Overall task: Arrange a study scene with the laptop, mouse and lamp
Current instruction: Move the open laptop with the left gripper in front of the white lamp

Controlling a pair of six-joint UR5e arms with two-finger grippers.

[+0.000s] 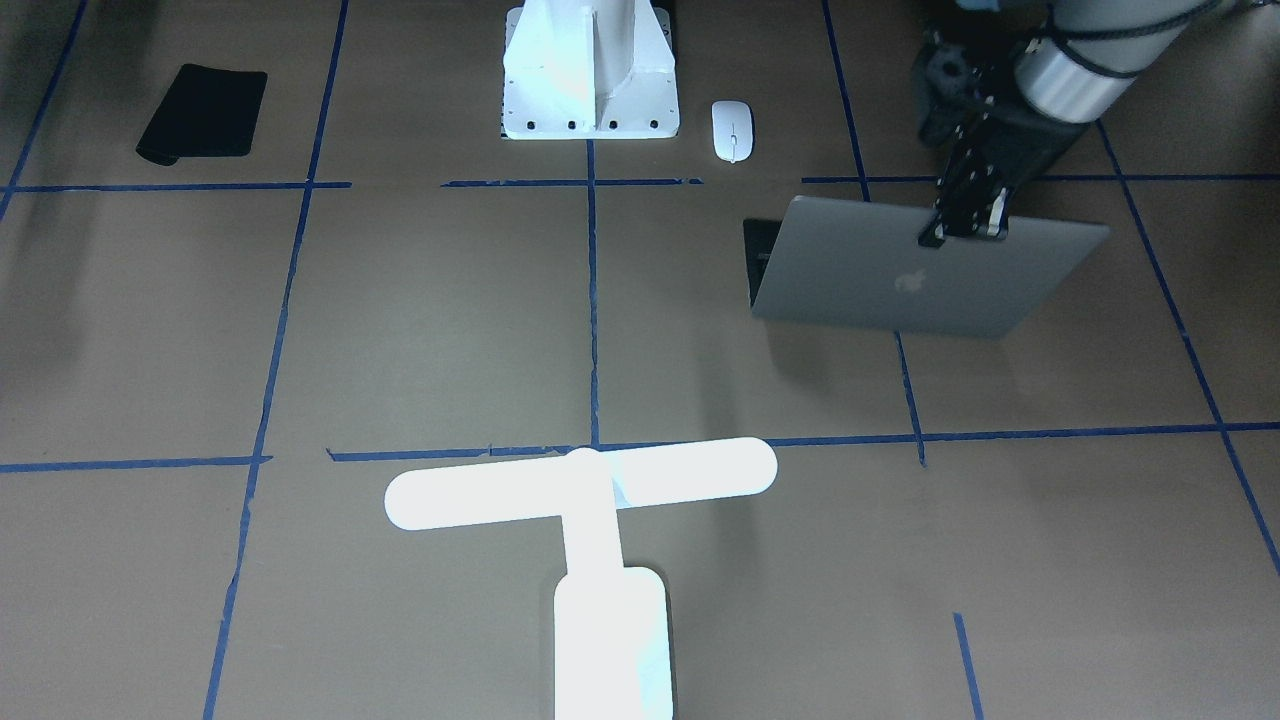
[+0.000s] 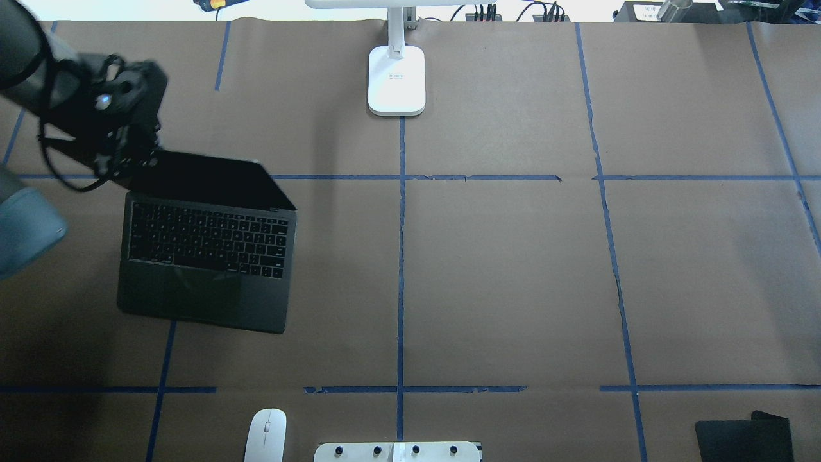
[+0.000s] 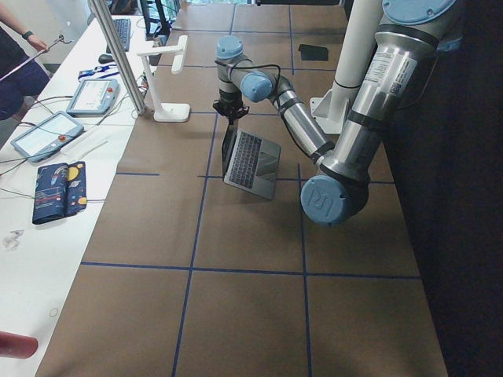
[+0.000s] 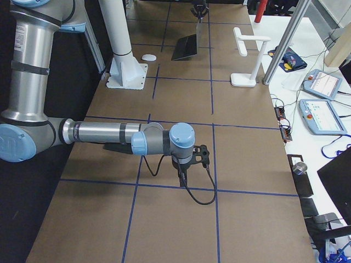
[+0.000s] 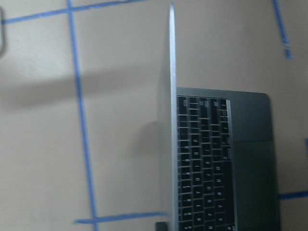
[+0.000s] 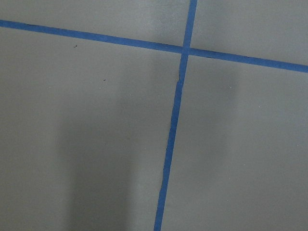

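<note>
The space-grey laptop (image 1: 900,270) hangs open in the air over the robot's left side of the table, its keyboard (image 2: 205,247) facing the robot. My left gripper (image 1: 965,232) is shut on the top edge of its lid, which shows edge-on in the left wrist view (image 5: 168,120). The white mouse (image 1: 732,130) lies near the pedestal, also in the overhead view (image 2: 266,435). The glowing white lamp (image 1: 580,490) stands at the far middle edge, base (image 2: 396,80) on the table. My right gripper (image 4: 184,175) hangs low over bare table; I cannot tell if it is open.
A black mouse mat (image 1: 202,112) lies at the near right corner (image 2: 744,439). The white bolted pedestal (image 1: 590,70) stands at the robot's middle edge. Blue tape lines grid the brown table. A side bench with tablets and cables (image 4: 321,104) runs beyond the lamp.
</note>
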